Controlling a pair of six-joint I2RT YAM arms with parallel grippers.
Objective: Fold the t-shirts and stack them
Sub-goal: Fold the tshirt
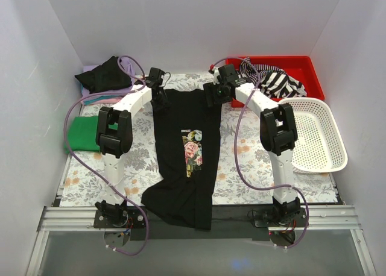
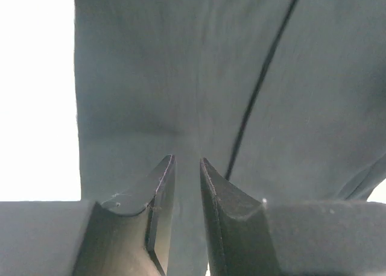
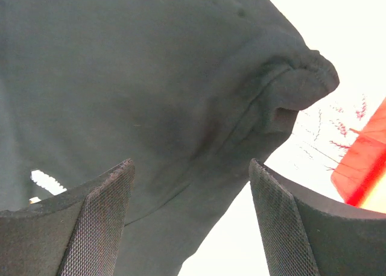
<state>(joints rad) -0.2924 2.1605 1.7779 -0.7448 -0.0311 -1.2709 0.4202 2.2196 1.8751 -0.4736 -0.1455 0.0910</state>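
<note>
- Axis check: the black t-shirt [image 1: 181, 161] is laid lengthwise on the table covering [image 1: 78, 179], running from the far edge to the near edge, with the near end draped over the front. Which corner is held?
- The far-left corner lies loose under the left gripper [image 1: 160, 95]. Its jaws are nearly together and nothing is caught in the gap. The right gripper [image 1: 216, 94] is poised at the far-right corner, jaws wide apart, with a bunched seam between them and nothing clamped.
- Closure on both sides is needed next?
- Judged so. Both arms are placed at the far end, so the fold would be carried toward the bases, along the long axis.
</note>
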